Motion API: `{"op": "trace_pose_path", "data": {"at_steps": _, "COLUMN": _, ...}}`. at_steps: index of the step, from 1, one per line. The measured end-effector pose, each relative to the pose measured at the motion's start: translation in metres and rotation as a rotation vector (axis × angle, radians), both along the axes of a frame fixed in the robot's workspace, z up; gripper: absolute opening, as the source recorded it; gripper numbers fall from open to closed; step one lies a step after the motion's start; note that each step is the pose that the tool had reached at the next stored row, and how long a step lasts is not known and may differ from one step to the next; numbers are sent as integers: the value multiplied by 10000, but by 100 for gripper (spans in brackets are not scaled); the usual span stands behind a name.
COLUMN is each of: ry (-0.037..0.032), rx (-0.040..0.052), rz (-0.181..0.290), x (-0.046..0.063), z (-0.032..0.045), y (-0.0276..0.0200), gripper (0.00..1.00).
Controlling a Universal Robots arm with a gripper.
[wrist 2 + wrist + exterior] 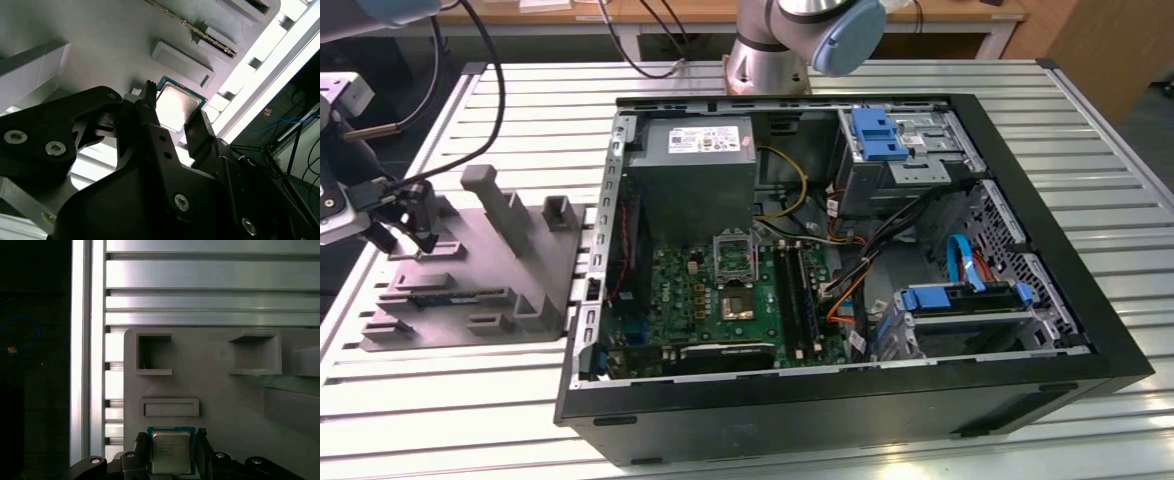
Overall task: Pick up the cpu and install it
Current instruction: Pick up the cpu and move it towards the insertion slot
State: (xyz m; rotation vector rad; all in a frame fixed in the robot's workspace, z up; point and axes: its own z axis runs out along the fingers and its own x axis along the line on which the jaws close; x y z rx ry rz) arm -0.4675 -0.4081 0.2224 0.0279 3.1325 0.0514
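At the grey tray (215, 390) on the metal table (200, 275), the cpu (171, 452) is being held by the gripper (171, 436).

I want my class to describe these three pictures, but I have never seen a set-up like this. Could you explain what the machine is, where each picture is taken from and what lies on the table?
The machine is a robot arm rising from a slatted metal table. The exterior view comes from a camera off the arm that looks over the whole scene. Both wrist views come from cameras riding on the arm near its hand. On the table stand an open computer case and, on the exterior view's left, a grey moulded tray with upright posts. The hand is down at that tray. In both wrist views it closely brackets the cpu, a small square chip with a silvery top. The hand grips the chip.
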Motion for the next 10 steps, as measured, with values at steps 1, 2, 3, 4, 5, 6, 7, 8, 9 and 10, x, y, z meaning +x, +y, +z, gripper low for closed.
{"op": "trace_pose_path", "data": {"at_steps": 1, "ry": 0, "rx": 0, "rz": 0, "x": 0, "z": 2, "y": 0, "gripper": 47}}
{"op": "trace_pose_path", "data": {"at_steps": 2, "ry": 0, "rx": 0, "rz": 0, "x": 0, "z": 4, "y": 0, "gripper": 47}}
{"op": "trace_pose_path", "data": {"at_steps": 3, "ry": -1, "rx": -1, "rz": 0, "x": 0, "z": 7, "y": 0, "gripper": 47}}
{"op": "trace_pose_path", "data": {"at_steps": 4, "ry": 1, "rx": -2, "rz": 0, "x": 0, "z": 11, "y": 0, "gripper": 47}}
{"op": "trace_pose_path", "data": {"at_steps": 5, "ry": 1, "rx": -2, "rz": 0, "x": 0, "z": 15, "y": 0, "gripper": 47}}
{"op": "trace_pose_path", "data": {"at_steps": 6, "ry": 0, "rx": -2, "rz": 0, "x": 0, "z": 18, "y": 0, "gripper": 47}}
{"op": "trace_pose_path", "data": {"at_steps": 7, "ry": 0, "rx": -4, "rz": 0, "x": 0, "z": 22, "y": 0, "gripper": 47}}
{"op": "trace_pose_path", "data": {"at_steps": 8, "ry": 1, "rx": -5, "rz": 0, "x": 0, "z": 26, "y": 0, "gripper": 47}}
{"op": "trace_pose_path", "data": {"at_steps": 9, "ry": 2, "rx": -5, "rz": 0, "x": 0, "z": 32, "y": 0, "gripper": 47}}
{"op": "trace_pose_path", "data": {"at_steps": 10, "ry": 2, "rx": -5, "rz": 0, "x": 0, "z": 39, "y": 0, "gripper": 47}}
